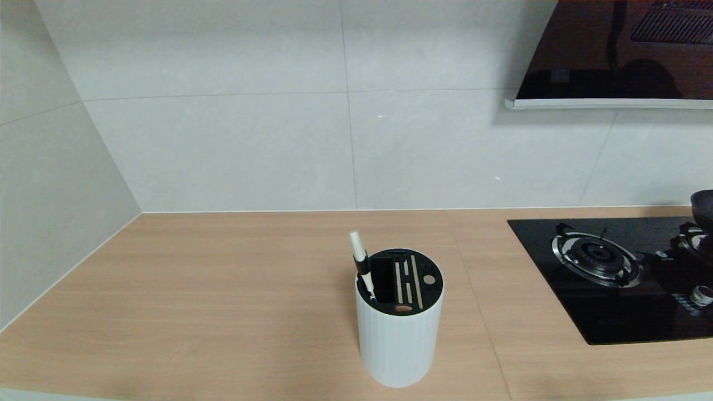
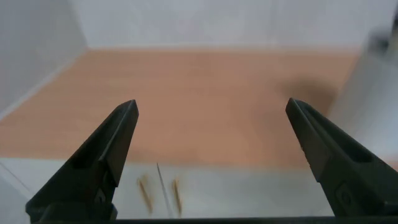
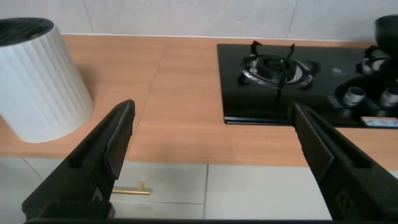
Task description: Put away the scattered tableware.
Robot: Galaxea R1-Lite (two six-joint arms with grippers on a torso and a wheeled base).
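A white ribbed cylindrical holder [image 1: 399, 334] with a black slotted top stands on the wooden counter [image 1: 234, 289] near its front edge. A white-handled utensil [image 1: 361, 262] with a black band sticks up out of the holder's left slot. The holder [image 3: 38, 81] also stands to one side in the right wrist view. My left gripper [image 2: 211, 112] is open, held off the counter's front edge with bare wood beyond it. My right gripper [image 3: 211, 112] is open as well, in front of the counter between the holder and the stove.
A black glass gas stove [image 1: 618, 273] with a burner [image 1: 595, 257] lies at the right, with knobs [image 1: 703, 295] near its front. A range hood [image 1: 613, 55] hangs on the tiled wall above. Cabinet fronts with brass handles [image 2: 144, 190] sit below the counter edge.
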